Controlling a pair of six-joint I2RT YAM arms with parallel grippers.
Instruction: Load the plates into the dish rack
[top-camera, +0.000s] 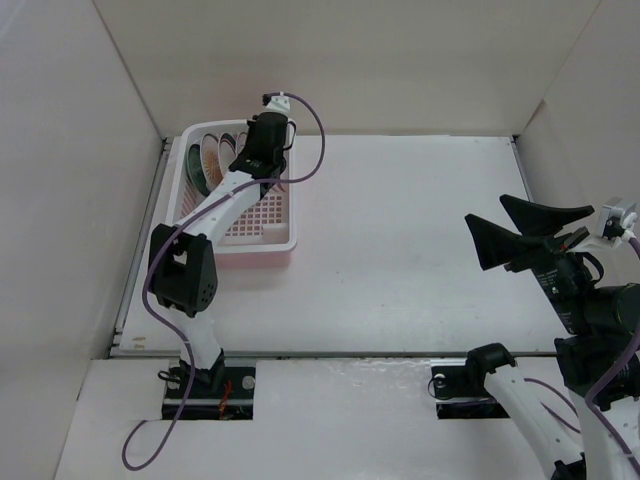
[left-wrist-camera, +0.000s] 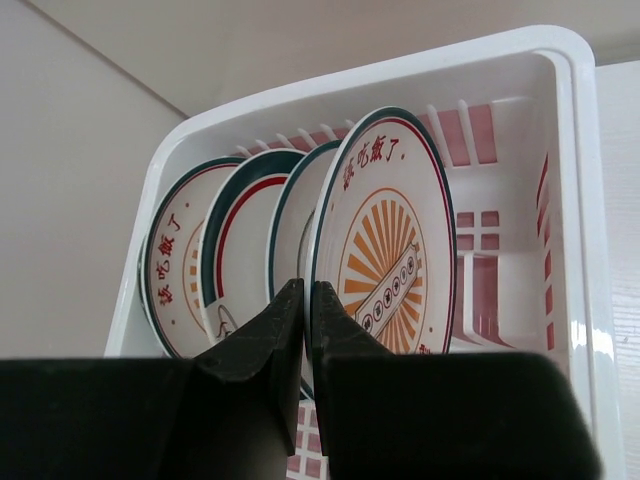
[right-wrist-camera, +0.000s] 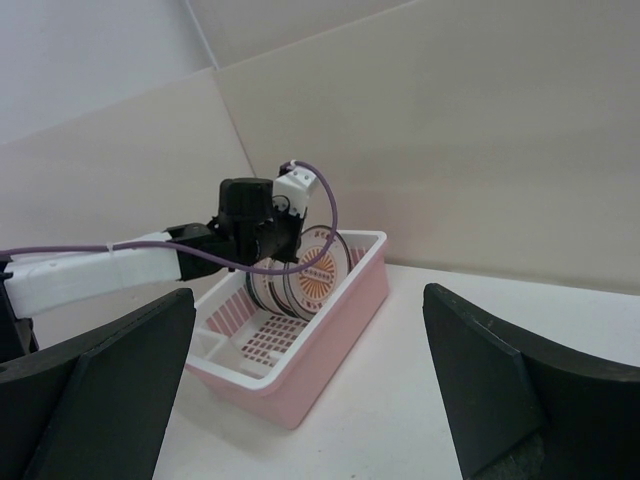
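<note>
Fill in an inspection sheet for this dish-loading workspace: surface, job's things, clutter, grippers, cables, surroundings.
Surface: white table, with the dish rack in its far left corner.
Job's things: at least four plates stand on edge in the pink rack.
Clutter: nothing seen.
Grippers: left gripper has its fingers shut at the front plate rim, and they pinch it. The right gripper is open and empty, away from the rack.
Cables: a purple cable arches off the left wrist beside the rack.
Surroundings: plain white walls.
</note>
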